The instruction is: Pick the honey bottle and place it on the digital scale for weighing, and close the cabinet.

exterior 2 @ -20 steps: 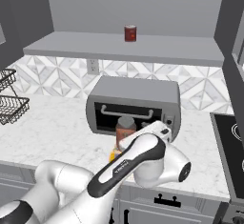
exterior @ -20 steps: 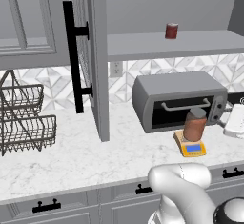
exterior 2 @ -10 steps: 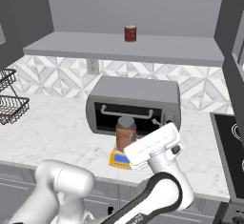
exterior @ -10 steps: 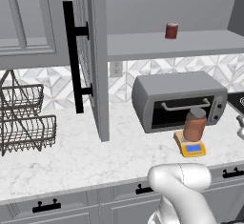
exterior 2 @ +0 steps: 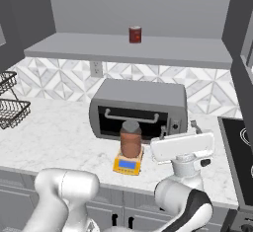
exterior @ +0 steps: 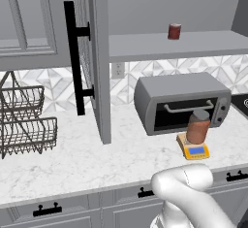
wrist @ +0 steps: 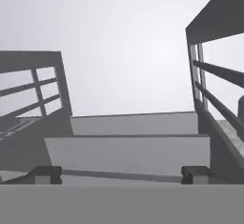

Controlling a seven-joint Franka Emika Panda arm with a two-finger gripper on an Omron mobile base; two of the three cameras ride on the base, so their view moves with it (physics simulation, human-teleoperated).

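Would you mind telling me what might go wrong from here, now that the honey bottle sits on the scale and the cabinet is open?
1. The honey bottle stands on the small digital scale, close beside the arm; a wide swing toward the cabinet door might knock it off.
2. The cabinet door juts out over the counter; pushing it off-centre or missing the black handle with the open gripper may leave it ajar.

The cabinet (exterior: pixel 94 52) door was cut off by the top edge of the left base view. The digital scale (exterior 2: pixel 128 163) display was too small to be read. The wire rack (exterior 2: pixel 11 108) was cropped at the left edge.
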